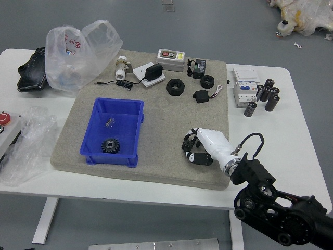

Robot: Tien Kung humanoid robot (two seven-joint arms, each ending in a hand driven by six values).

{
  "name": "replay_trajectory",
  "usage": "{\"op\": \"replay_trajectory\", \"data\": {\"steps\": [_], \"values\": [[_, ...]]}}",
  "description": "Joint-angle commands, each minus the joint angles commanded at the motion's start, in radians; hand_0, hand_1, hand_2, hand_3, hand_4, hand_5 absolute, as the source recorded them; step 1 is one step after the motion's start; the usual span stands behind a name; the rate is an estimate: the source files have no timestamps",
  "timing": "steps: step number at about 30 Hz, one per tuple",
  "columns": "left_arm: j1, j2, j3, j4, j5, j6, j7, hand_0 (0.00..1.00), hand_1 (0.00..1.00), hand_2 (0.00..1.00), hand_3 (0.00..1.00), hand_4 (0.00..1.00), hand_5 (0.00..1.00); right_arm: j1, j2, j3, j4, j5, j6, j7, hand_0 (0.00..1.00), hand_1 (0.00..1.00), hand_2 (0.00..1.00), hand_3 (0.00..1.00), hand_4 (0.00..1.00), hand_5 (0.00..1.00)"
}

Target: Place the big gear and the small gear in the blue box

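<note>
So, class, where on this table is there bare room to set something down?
Bare grey mat lies between the blue box and the right hand; bare white tabletop lies right of the mat, nearer than the black cylinders. The mat's far end is crowded: charger, black rings.

White-backed robot hand [202,146], black arm [278,208].

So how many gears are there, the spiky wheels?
2. The big gear is in the blue box, towards its near side. The small gear is over the grey mat, between the fingertips of the robot's right hand, which partly hide it.
</note>
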Motion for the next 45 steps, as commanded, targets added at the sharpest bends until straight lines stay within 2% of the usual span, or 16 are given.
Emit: {"op": "replay_trajectory", "data": {"steps": [9,15,19,26,32,37,45], "values": [[0.001,0.0,0.002,0.0,-0.002,0.001,-0.001,0.623,0.575,0.559,0.628,0.696,0.48,0.017,0.002,0.001,0.003,0.016,-0.02,0.021,0.301,0.436,0.348,0.509,0.493,0.002],[0.0,0.001,0.0,-0.001,-0.001,0.0,0.003,0.623,0.575,0.559,0.628,0.696,0.487,0.124,0.012,-0.05,0.013,0.01,-0.004,0.015,0.3,0.433,0.344,0.509,0.502,0.002],[-0.003,0.001,-0.009,-0.003,0.02,-0.008,0.009,0.622,0.576,0.56,0.629,0.698,0.489,0.215,0.054,-0.111,0.009,-0.001,0.011,0.014,0.304,0.434,0.342,0.51,0.511,0.005],[-0.008,0.002,-0.025,-0.006,0.052,-0.021,0.022,0.622,0.575,0.56,0.629,0.697,0.49,0.376,0.156,-0.21,0.008,-0.018,0.031,-0.023,0.3,0.438,0.343,0.503,0.515,0.006],[-0.011,0.004,-0.026,-0.007,0.051,-0.021,0.026,0.622,0.576,0.561,0.629,0.698,0.492,0.476,0.216,-0.291,-0.002,-0.01,0.036,-0.031,0.297,0.439,0.344,0.503,0.517,0.004],[-0.019,0.005,-0.024,-0.007,0.048,-0.02,0.025,0.622,0.576,0.56,0.629,0.698,0.493,0.509,0.245,-0.339,-0.024,0.0,0.032,-0.023,0.297,0.439,0.342,0.507,0.517,0.002],[-0.024,0.012,-0.024,-0.007,0.045,-0.019,0.026,0.622,0.576,0.56,0.628,0.699,0.494,0.516,0.255,-0.38,-0.044,0.014,0.028,-0.016,0.294,0.433,0.343,0.509,0.516,0.002]]}}
